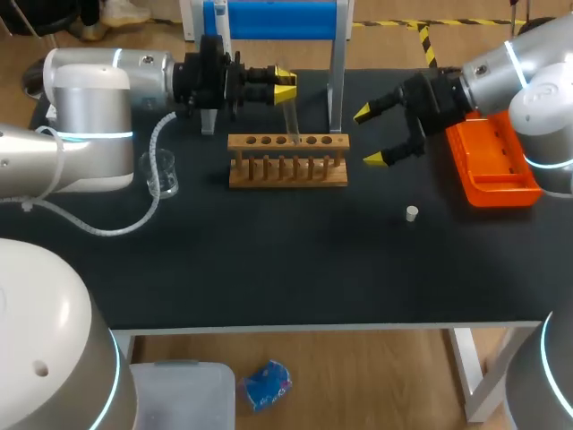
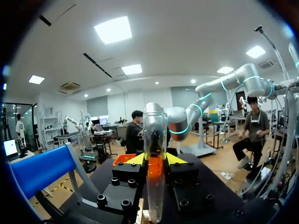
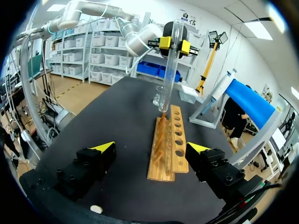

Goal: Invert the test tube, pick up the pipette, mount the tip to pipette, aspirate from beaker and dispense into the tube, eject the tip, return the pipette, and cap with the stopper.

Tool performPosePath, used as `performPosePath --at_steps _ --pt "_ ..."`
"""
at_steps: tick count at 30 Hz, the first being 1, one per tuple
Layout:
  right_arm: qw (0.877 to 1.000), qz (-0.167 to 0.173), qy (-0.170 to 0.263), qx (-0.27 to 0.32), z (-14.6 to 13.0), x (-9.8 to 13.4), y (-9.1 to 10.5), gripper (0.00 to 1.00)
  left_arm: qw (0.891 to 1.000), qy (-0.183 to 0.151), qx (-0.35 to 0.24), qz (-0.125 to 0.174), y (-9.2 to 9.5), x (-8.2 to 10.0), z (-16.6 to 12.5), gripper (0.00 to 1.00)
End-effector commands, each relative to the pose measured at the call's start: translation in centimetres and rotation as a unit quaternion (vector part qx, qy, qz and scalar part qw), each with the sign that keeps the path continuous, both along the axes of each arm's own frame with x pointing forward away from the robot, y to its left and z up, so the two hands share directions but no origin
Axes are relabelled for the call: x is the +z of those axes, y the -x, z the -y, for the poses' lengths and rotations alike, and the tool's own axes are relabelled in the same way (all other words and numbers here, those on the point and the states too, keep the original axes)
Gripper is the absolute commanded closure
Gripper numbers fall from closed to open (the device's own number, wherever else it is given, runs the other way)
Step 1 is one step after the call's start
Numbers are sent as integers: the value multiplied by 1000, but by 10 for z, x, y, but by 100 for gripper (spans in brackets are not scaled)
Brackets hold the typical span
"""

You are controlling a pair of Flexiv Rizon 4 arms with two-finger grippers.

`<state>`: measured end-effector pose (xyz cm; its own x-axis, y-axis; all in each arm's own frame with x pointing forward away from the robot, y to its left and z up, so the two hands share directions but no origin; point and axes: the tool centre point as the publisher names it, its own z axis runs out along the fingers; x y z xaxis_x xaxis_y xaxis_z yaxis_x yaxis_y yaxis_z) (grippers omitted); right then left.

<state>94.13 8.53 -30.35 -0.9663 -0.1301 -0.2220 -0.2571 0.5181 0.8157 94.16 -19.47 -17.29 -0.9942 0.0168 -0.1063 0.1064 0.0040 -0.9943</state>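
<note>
— Head view first: where is the test tube [image 1: 289, 106]?

— In the left jaws, pinched on its upper part. It hangs close to upright over the wooden rack [image 1: 286, 170] in the middle of the counter [image 1: 269, 269]. I can't tell whether its lower end touches the rack. The right jaws are spread wide and hold nothing, at two o'clock from the rack. The stopper [image 1: 411, 213] lies at four o'clock from the rack, the beaker [image 1: 162, 175] at nine and the orange tray [image 1: 494, 170] at three.

— And the left wrist view?

— The tube [image 2: 155, 154] runs between the yellow tips [image 2: 135, 159], and both press on it. It looks like thin clear glass: light, stiff, slick and breakable. I'd judge a mild squeeze on the wall, well off the rim, safest for turning it.

— Right wrist view?

— The rack [image 3: 170, 144] lies at twelve o'clock ahead of the spread right jaws. The tube [image 3: 168, 70] is above its far end, in the left jaws. The stopper [image 3: 96, 209] lies beneath one finger [image 3: 93, 163]. The counter [image 3: 117, 116] is a flat matte black surface, probably grippy. Room around the rack seems ample.
</note>
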Motion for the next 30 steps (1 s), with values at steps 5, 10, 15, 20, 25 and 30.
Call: performPosePath --at_steps 5,10,15,20,25,30 --pt "999 -19 -23 11 -4 -18 -16 0 1000 -5 5 -12 -16 -9 6 100" --pt "999 -28 -38 18 -4 -22 -18 0 999 -8 18 -26 -22 -14 7 100" --pt "998 -40 -45 25 -5 -27 -20 0 999 -11 23 -33 -27 -17 8 100" --pt "996 -60 -67 30 -3 -30 -24 0 999 -12 27 -34 -31 -19 9 100" --pt "994 -70 -78 41 -3 -35 -27 0 999 -16 32 -36 -33 -22 9 100" --pt "993 -68 -82 45 -2 -36 -26 0 999 -16 43 -26 -37 -25 10 100"
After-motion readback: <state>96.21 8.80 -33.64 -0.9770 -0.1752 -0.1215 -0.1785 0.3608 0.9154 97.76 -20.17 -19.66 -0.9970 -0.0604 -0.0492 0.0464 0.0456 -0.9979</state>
